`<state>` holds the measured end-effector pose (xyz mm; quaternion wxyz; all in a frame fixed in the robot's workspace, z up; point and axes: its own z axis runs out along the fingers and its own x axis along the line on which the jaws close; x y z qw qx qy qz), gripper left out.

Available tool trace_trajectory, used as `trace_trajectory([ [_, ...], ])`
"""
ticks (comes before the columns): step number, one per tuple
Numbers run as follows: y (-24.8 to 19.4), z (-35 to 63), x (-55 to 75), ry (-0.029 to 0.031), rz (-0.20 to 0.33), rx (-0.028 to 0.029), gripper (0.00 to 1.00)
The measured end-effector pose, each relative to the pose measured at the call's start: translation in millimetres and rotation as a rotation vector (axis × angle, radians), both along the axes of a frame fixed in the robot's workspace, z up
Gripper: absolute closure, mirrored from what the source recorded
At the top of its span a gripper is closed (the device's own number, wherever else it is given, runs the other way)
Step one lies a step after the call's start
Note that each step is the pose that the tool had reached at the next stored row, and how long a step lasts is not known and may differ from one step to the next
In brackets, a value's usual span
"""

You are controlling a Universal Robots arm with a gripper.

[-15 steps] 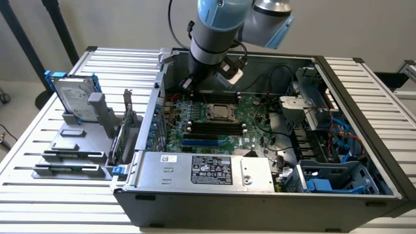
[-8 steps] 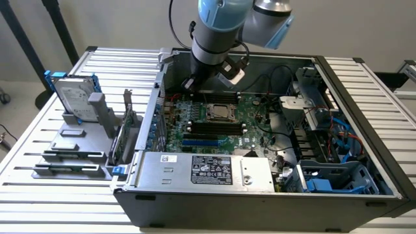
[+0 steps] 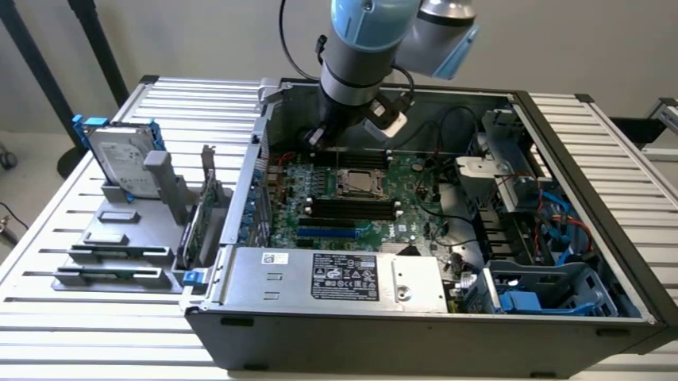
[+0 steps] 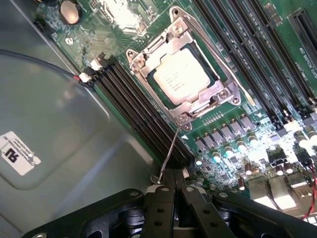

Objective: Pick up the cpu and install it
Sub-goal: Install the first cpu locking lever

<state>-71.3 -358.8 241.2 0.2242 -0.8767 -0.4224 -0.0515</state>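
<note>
Gripper (image 4: 173, 174) sits closest to the wrist camera, jaws pressed together with nothing between them. Hooked end of a thin metal lever (image 4: 170, 148) is just beside the fingertips; contact can't be told. The lever runs up to the silver socket frame (image 4: 229, 93). Black memory slots (image 4: 133, 101) lie alongside the frame. The cpu (image 4: 179, 77) lies flat in the socket under that frame, dull silver top showing, well apart from the gripper.

Exterior view, front to back: slatted table (image 3: 106, 337), then the open computer case (image 3: 424, 333) lying on its side. A silver power supply (image 3: 329, 274) with a black label sits at the case's near edge. Behind it is the green motherboard (image 3: 418, 218), with the cpu (image 3: 357, 182) in its middle. Further back the gripper (image 3: 316, 145) hangs low over the board's far edge, near the case's back wall, beyond the cpu. The arm (image 3: 355, 55) rises above it.

At the exterior view's left, outside the case, a grey parts holder (image 3: 117, 266) stands on the table. A hard drive with blue rails (image 3: 120, 159) stands upright at its far end.
</note>
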Motion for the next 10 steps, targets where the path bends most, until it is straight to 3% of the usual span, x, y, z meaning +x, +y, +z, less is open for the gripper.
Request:
trace_trajectory([
  [10,0.1,-0.7,9.7,-0.0307,-0.013,-0.0006,0.89],
])
